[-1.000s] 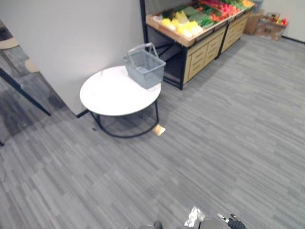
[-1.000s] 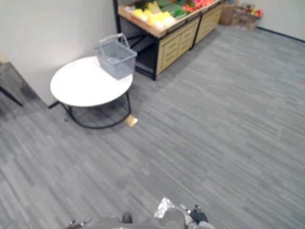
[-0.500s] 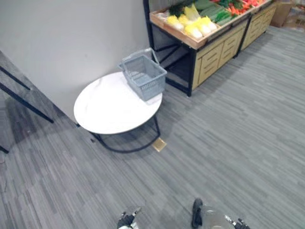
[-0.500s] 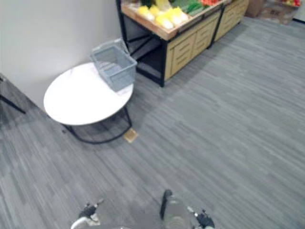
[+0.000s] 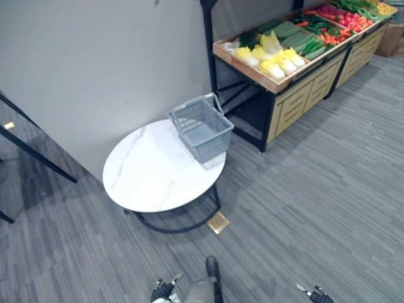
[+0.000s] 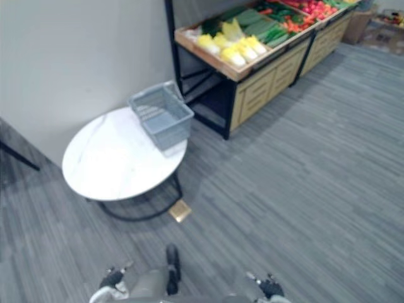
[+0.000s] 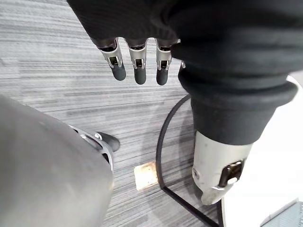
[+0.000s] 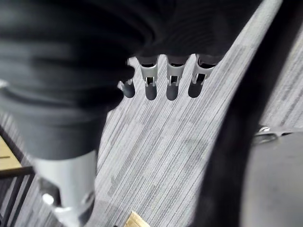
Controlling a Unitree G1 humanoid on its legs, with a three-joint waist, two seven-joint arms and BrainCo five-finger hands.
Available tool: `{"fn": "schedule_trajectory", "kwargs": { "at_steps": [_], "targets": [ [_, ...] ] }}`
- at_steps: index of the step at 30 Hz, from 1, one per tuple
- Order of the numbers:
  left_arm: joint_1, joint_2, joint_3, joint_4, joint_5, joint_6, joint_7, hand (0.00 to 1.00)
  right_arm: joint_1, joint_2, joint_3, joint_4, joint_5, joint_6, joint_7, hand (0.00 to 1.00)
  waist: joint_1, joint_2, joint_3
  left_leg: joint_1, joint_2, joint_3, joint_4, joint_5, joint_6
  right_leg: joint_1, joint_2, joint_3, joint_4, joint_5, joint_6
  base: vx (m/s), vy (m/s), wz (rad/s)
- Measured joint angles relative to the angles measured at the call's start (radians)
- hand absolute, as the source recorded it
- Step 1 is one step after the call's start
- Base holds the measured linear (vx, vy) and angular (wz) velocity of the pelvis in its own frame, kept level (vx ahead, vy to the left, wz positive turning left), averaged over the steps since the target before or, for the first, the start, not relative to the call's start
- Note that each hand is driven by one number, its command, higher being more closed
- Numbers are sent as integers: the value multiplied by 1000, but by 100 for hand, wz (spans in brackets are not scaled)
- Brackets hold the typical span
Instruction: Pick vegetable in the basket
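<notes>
step: approach, by my judgement; nothing picked yet and both hands are well apart from the produce.
left hand: left hand [image 7: 138, 66] hangs low at the bottom edge of the head views, left of centre; fingers straight and relaxed, holding nothing.
right hand: right hand [image 8: 172, 85] hangs at the bottom edge, right of centre; fingers likewise straight, empty.
task's thing: pale yellow cabbages [image 5: 271, 60] lie in the near end of the wooden display stand [image 5: 303, 85] in the upper right of the frame, with long green vegetables [image 5: 297, 38] and red vegetables [image 5: 341, 16] further along it.
basket: grey plastic mesh basket [image 5: 202, 129] stands upright on the right rim of the round white marble-look table [image 5: 145, 177], centre left of frame, just beside the stand's near corner; it looks empty.
key relation: vegetables lie ahead and up to the right of both hands; the stand's long axis runs from mid frame toward the upper right corner; the right hand is judged nearer to it, the left nearer to the basket.
edges: grey wall [image 5: 95, 63] closes the upper left behind the table; basket overhangs close to the table rim.
open room: grey striped carpet floor [image 5: 315, 208] lies open across the lower right, up to the stand's front; a tan square plate [image 5: 218, 222] sits on the floor under the table edge.
</notes>
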Motion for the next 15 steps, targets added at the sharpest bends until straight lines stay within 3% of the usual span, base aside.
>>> {"fn": "schedule_trajectory", "kwargs": {
  "at_steps": [1,2,4,5,6,7,8,9,10,11,13,15],
  "targets": [
    [-1,9,1,0,0,-1,0,0,-7,6,7,4,0,0,2,0,0,-24,-6,-7,-13,30,35,-18,33,-1,-18,29,-2,-1,-9,573,222,-10],
    [-1,20,-1,3,1,0,1,0,-26,27,6,5,-2,-4,8,0,-3,-36,-10,-18,-26,31,83,-73,40,-7,-34,80,3,42,-33,558,250,-7],
    [0,40,-1,13,1,2,2,0,-35,53,17,8,-4,-6,12,0,0,-51,-20,4,-46,47,121,-117,68,-34,-64,159,92,92,-11,574,292,-4],
    [0,50,-10,25,1,4,2,0,-35,64,14,13,-5,-6,21,0,-1,-63,-27,42,-71,50,106,-149,73,-93,-92,202,254,97,-2,471,242,1],
    [0,60,-32,42,2,5,2,0,-37,64,14,10,-10,-10,31,0,-4,-75,-25,99,-97,53,86,-186,77,-184,-123,241,498,161,33,441,218,3],
    [1,70,-46,49,2,7,2,0,-38,63,14,6,-14,-10,31,0,-4,-79,-24,133,-105,56,77,-199,78,-227,-135,262,615,218,42,520,232,3],
    [6,94,-76,59,6,19,1,0,-43,62,14,2,-22,-10,33,0,-6,-85,-16,211,-122,53,60,-219,79,-307,-141,284,849,285,61,528,191,9],
    [18,107,-105,61,7,29,1,0,-45,59,16,0,-24,-13,33,0,-13,-85,-10,296,-132,39,30,-229,82,-356,-148,251,1001,266,45,451,125,16],
    [23,108,-116,61,8,30,2,0,-45,57,16,-3,-24,-14,32,0,-15,-85,-10,333,-135,24,14,-232,83,-375,-147,222,1040,251,22,429,88,35],
    [27,111,-140,61,8,35,2,0,-51,51,15,-2,-26,-14,32,0,-18,-82,-9,389,-135,10,-20,-232,83,-413,-148,155,1051,184,-16,379,43,55],
    [26,113,-148,61,8,38,4,0,-67,49,11,-2,-26,-15,31,0,-35,-80,-8,435,-129,-41,-63,-237,74,-486,-150,41,884,110,-45,379,-9,78],
    [27,112,-148,61,8,39,8,0,-75,46,11,0,-26,-14,31,0,-37,-75,-5,454,-121,-72,-72,-241,67,-498,-147,7,746,107,-50,266,-75,60]
  ]
}}
